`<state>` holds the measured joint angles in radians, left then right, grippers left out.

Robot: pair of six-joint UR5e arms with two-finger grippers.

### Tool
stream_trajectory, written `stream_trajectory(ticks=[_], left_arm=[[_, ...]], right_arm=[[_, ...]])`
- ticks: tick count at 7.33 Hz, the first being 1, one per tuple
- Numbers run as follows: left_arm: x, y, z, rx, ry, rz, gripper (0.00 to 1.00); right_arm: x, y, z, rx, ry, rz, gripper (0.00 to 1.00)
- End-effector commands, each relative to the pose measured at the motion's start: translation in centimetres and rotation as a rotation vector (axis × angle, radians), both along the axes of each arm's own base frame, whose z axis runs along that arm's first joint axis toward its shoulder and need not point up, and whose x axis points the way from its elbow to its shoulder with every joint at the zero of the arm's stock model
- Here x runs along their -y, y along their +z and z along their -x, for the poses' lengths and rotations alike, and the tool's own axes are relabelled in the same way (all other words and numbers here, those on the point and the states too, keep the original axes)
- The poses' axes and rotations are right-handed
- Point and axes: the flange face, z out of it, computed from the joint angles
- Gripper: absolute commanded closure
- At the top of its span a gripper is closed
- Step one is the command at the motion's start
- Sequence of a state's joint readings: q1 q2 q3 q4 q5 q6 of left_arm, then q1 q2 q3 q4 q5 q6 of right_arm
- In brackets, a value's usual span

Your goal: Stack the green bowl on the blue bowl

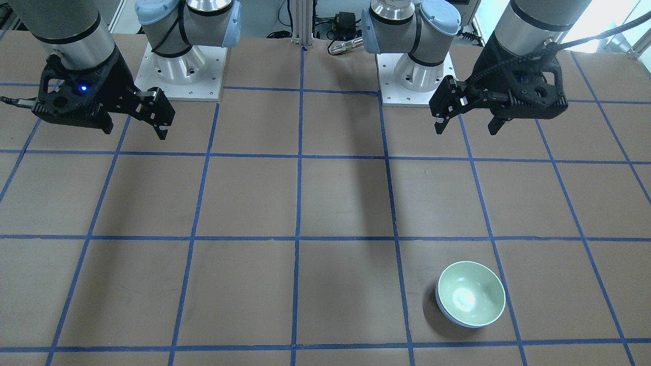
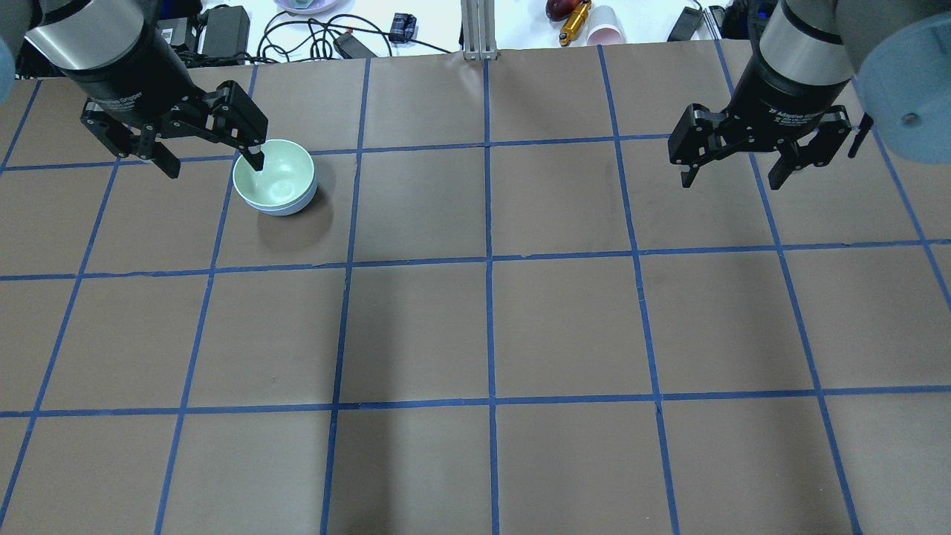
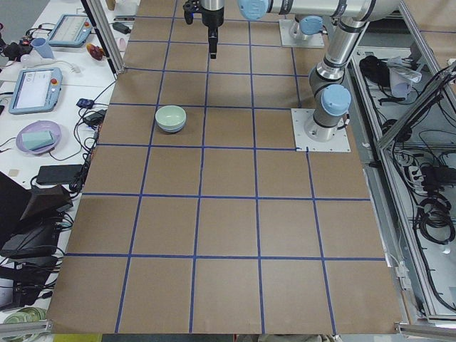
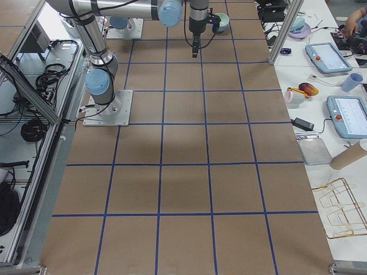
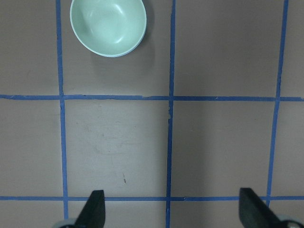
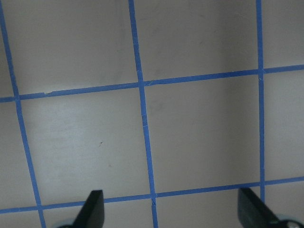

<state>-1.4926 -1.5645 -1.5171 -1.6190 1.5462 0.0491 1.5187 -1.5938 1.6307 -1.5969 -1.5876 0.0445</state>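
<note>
The green bowl point(image 1: 471, 292) sits nested inside the blue bowl point(image 1: 447, 315), of which only a thin rim sliver shows beneath it. The stack stands on the table's far left part in the overhead view, green bowl point(image 2: 273, 173) over blue bowl point(image 2: 286, 209). The left wrist view shows the green bowl point(image 5: 108, 26) at top left. My left gripper point(image 1: 466, 129) is open and empty, raised above the table and apart from the bowls; it also shows overhead point(image 2: 214, 165). My right gripper point(image 2: 732, 182) is open and empty, raised over the right side.
The brown table point(image 2: 565, 327) is marked with a blue tape grid. The two arm bases point(image 1: 178, 66) point(image 1: 417, 71) stand at the robot's edge. Cables, a cup point(image 2: 607, 33) and tablets lie beyond the far edge.
</note>
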Motion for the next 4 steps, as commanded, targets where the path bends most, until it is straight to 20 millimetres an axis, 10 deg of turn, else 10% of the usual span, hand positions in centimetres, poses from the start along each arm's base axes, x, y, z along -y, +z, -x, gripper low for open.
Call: stream_trajectory(ticks=[1, 4], left_arm=[[0.0, -0.08, 0.0, 0.0, 0.0, -0.001, 0.0], [-0.15, 0.05, -0.4, 0.041, -0.003, -0.003, 0.0]], right_arm=[[0.0, 0.0, 0.0, 0.0, 0.0, 0.0, 0.0], [0.0, 0.0, 0.0, 0.0, 0.0, 0.0, 0.0]])
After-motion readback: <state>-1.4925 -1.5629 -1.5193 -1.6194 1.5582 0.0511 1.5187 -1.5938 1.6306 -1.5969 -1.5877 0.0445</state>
